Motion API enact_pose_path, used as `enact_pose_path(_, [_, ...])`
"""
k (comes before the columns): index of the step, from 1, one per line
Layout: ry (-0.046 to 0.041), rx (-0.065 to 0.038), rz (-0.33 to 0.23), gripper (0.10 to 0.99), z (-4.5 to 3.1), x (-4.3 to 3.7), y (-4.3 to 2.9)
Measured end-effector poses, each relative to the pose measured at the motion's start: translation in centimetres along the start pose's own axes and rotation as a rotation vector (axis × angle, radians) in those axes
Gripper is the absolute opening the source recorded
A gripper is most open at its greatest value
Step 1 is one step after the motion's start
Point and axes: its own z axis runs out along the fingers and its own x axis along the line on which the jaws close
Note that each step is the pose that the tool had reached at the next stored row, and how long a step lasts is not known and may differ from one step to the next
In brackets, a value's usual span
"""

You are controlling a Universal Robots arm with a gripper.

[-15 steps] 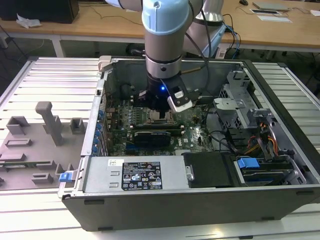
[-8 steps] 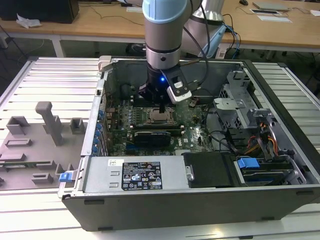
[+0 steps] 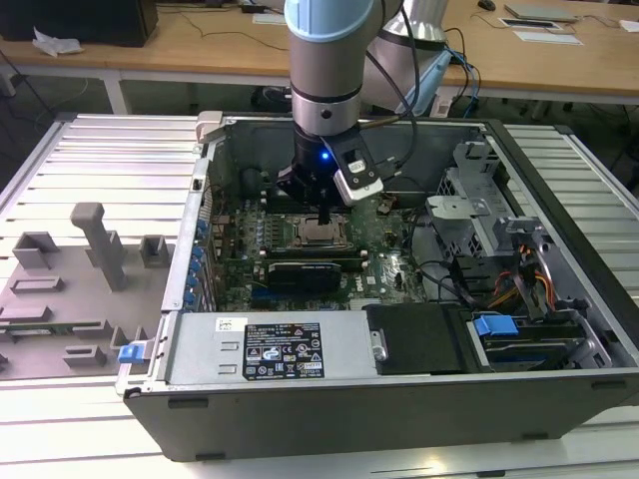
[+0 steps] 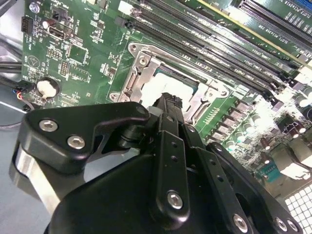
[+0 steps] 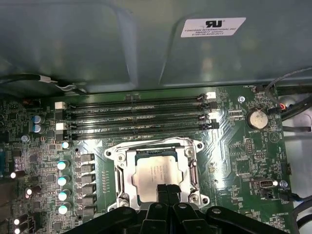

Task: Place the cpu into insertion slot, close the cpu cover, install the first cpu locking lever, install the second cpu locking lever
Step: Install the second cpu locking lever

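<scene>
Black tool [image 5: 166, 189], fingers pressed together and empty, directly above silver-topped square cpu [image 5: 155, 171] seated in metal-rimmed insertion slot [image 5: 120, 171]; cover state unclear.

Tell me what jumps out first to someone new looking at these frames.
The arm plunging straight down into the open computer case in the exterior view. The gripper has its fingers pressed together just over the cpu, which sits in the insertion slot with the cpu cover framing it, below the long memory slots in the first wrist view.
</scene>
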Motion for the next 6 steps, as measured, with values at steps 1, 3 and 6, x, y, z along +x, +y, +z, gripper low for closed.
enact_pose_path(1, [0.0000, 0.000, 0.000, 0.106, 0.00, 0.00, 0.00])
enact_pose_path(3, [0.0000, 0.000, 0.000, 0.106, 0.00, 0.00, 0.00])
enact_pose_path(6, [0.0000, 0.000, 0.000, 0.106, 0.00, 0.00, 0.00])
